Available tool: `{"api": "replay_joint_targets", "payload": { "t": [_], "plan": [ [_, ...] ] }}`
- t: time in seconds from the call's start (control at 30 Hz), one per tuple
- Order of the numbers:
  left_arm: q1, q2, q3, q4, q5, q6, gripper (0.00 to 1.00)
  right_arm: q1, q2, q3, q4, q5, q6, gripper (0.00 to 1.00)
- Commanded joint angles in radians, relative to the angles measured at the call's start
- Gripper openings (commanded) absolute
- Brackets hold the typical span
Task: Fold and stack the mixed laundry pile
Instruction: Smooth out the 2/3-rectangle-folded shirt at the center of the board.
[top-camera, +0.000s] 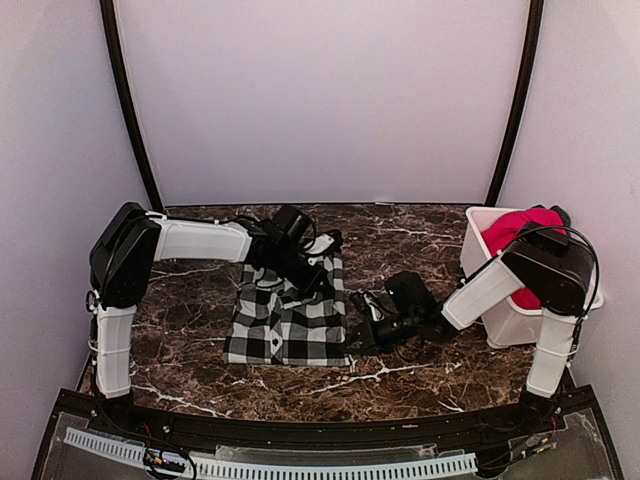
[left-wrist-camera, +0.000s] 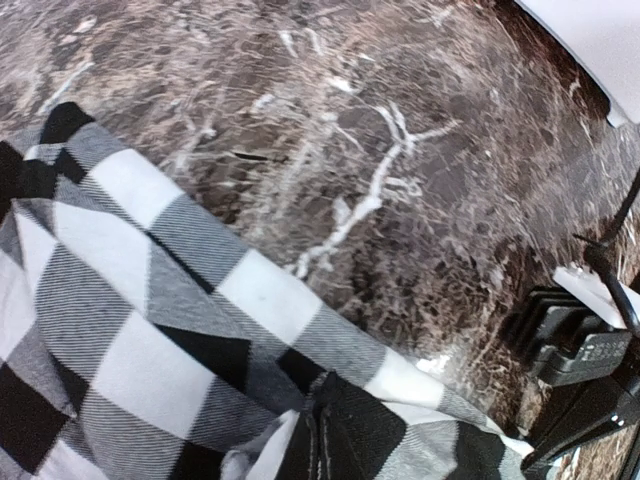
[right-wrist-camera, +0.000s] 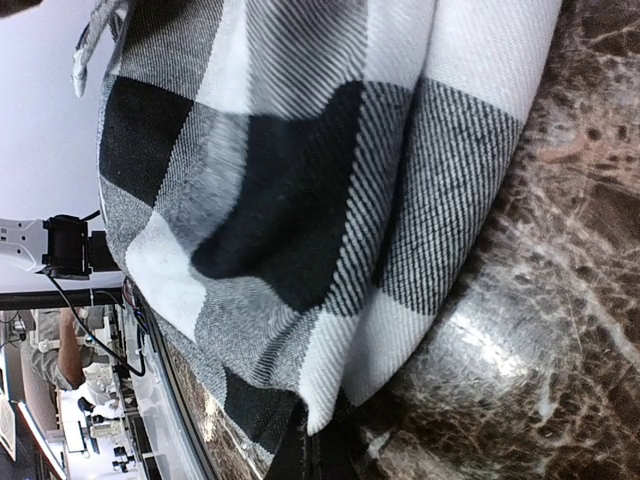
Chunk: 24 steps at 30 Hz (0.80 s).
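Note:
The black-and-white checked garment (top-camera: 285, 315) lies partly spread on the dark marble table (top-camera: 190, 335), left of centre. My left gripper (top-camera: 303, 270) sits on its far right part. In the left wrist view the checked cloth (left-wrist-camera: 150, 320) bunches up into the bottom centre, and the fingers are hidden. My right gripper (top-camera: 362, 330) is at the garment's near right edge. In the right wrist view a folded edge of the cloth (right-wrist-camera: 300, 200) runs into the bottom centre, fingers hidden. The bright red garment (top-camera: 520, 232) lies heaped in the white bin.
The white plastic bin (top-camera: 505, 320) stands at the right edge of the table, beside the right arm. A black part of the right arm (left-wrist-camera: 575, 350) shows low in the left wrist view. Curved black poles rise at the back corners.

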Motion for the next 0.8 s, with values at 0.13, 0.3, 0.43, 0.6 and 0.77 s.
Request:
{"api": "replay_joint_targets", "payload": {
  "t": [0.13, 0.3, 0.43, 0.6, 0.77],
  "plan": [
    [0.094, -0.015, 0.001, 0.133, 0.001, -0.117, 0.0, 0.012, 0.027, -0.02, -0.034, 0.013, -0.002, 0.0],
    [0.123, 0.014, -0.003, 0.173, 0.03, -0.143, 0.0, 0.012, 0.03, -0.004, -0.051, 0.014, -0.006, 0.0],
    [0.13, 0.046, 0.033, 0.158, 0.027, -0.146, 0.04, 0.008, 0.016, 0.036, -0.104, 0.039, -0.031, 0.0],
    [0.156, 0.03, 0.091, 0.099, 0.005, -0.173, 0.32, -0.022, 0.003, 0.062, -0.157, 0.048, -0.044, 0.0],
    [0.214, -0.135, -0.031, 0.162, -0.034, -0.248, 0.5, -0.031, -0.072, 0.033, -0.208, 0.071, -0.057, 0.02]
  ]
}}
